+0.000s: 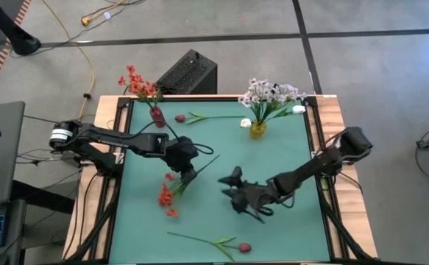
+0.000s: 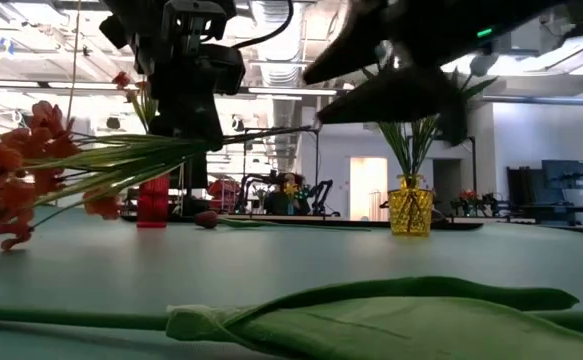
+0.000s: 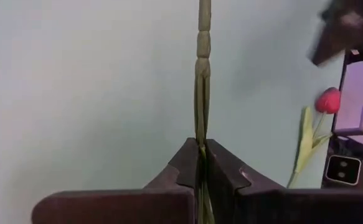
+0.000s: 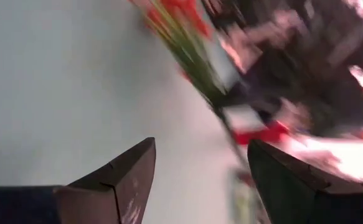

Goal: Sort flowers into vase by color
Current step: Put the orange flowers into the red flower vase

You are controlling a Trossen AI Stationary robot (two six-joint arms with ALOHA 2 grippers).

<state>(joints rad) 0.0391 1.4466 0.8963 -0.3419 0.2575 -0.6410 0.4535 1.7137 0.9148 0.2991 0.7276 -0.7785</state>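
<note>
High view, spray: orange-red spray (image 1: 168, 196), long green stems, red blossoms low over the mat's left half.
Left gripper (image 1: 188, 174): fingers (image 3: 190, 163) clamped together on the spray's stems.
Right gripper (image 1: 236, 193): fingers (image 4: 131, 171) spread wide, holding nothing, mid-mat.
Red vase (image 1: 157, 116): far left corner.

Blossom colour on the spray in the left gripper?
Orange-red blossoms on a green stem; clearest in the high view.

The scene was evenly lit from overhead, with ceiling strip lights (image 2: 301, 90) glaring in the low view. Only faint shadows were cast on the green mat (image 1: 288, 147). The leaf (image 2: 371, 315) nearest the low camera was rendered soft. The right wrist view was heavily smeared by motion blur.
</note>
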